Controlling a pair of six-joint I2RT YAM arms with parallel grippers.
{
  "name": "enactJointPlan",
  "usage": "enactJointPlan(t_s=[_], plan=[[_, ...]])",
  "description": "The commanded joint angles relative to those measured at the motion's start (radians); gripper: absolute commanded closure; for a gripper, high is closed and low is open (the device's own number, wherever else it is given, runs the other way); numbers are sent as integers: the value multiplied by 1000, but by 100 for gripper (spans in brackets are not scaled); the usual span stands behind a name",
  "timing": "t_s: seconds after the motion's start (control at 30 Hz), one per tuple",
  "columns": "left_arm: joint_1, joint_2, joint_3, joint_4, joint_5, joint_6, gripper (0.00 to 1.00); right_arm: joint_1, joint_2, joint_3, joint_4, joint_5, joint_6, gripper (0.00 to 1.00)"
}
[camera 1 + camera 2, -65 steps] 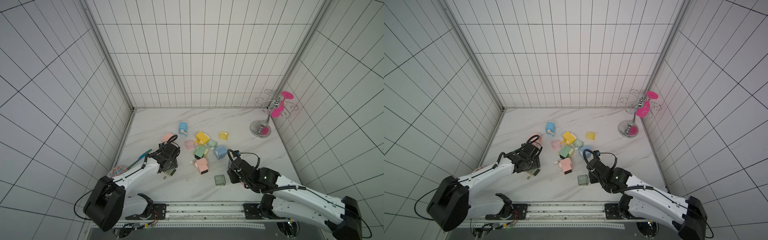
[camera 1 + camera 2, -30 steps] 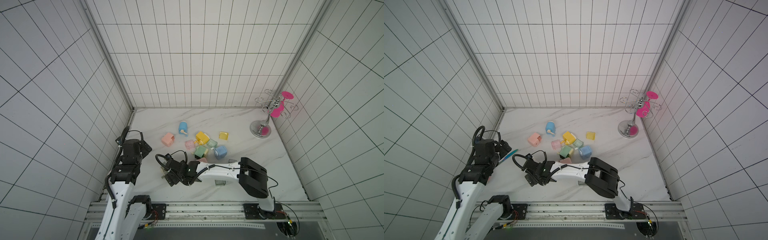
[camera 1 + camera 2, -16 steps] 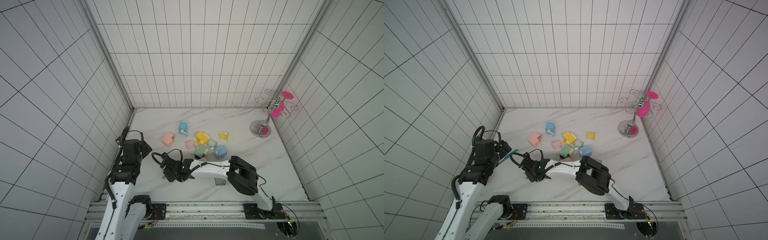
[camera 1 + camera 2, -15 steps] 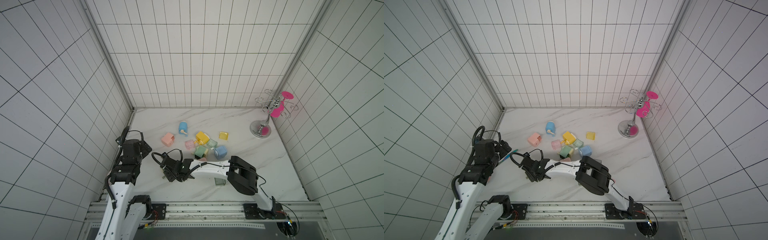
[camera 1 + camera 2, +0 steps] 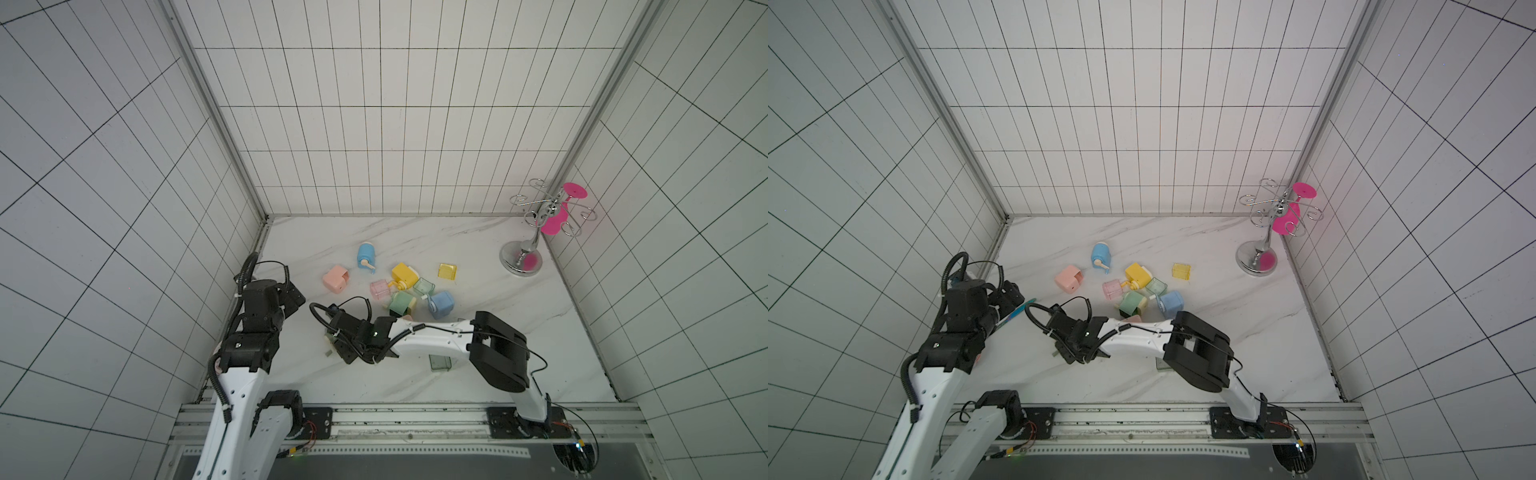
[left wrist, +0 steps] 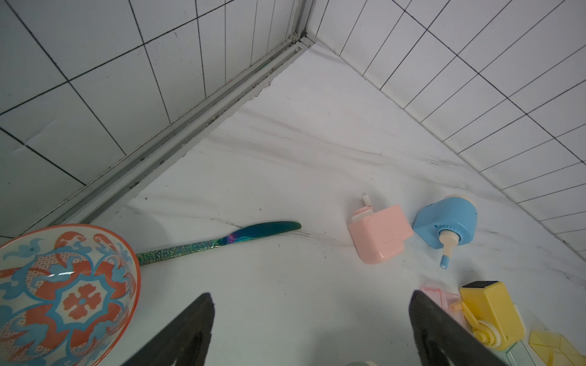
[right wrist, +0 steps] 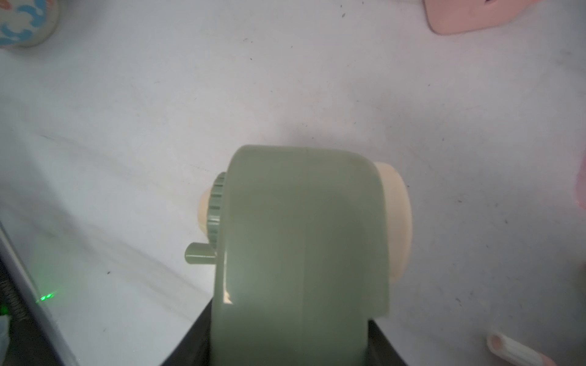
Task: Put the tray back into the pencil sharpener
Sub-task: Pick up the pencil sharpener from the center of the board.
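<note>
The green pencil sharpener [image 7: 301, 237], with cream ends and a small crank, lies on the marble floor at the front left. My right gripper [image 7: 290, 317] is shut on it, one dark finger against each side. In both top views the right gripper [image 5: 338, 349] [image 5: 1065, 349] covers most of the sharpener. A dark green see-through tray [image 5: 440, 362] [image 5: 1163, 365] lies on the floor to the right, partly under my right arm. My left gripper [image 6: 310, 298] [image 5: 293, 297] hangs open and empty above the floor by the left wall.
A patterned bowl [image 6: 63, 291] and a teal knife [image 6: 222, 242] lie near the left wall. Several coloured sharpeners and trays cluster mid-floor, among them pink [image 5: 336, 279], blue [image 5: 366, 256] and yellow [image 5: 404, 274]. A wire glass rack [image 5: 521, 257] stands at the back right.
My right gripper's jaws have closed from wide open onto the green sharpener, shifting slightly left. The left arm has stayed still.
</note>
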Motion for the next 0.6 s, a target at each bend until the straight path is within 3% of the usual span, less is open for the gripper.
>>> enactJointPlan(t_s=[0.0,0.2,0.43,0.57], plan=[[4,-35,5,74,138,70,3,-3,-167,-103,116,42,-63,91],[4,-48,3,153,400,140,4,-3,-412,-342,253,103,-214,96],[-10,-41,-22,282,749,86,6,-3,-666,-588,356,138,-459,100],[-128,-22,-31,296,785,100,4,-14,-815,-722,443,138,-574,100]])
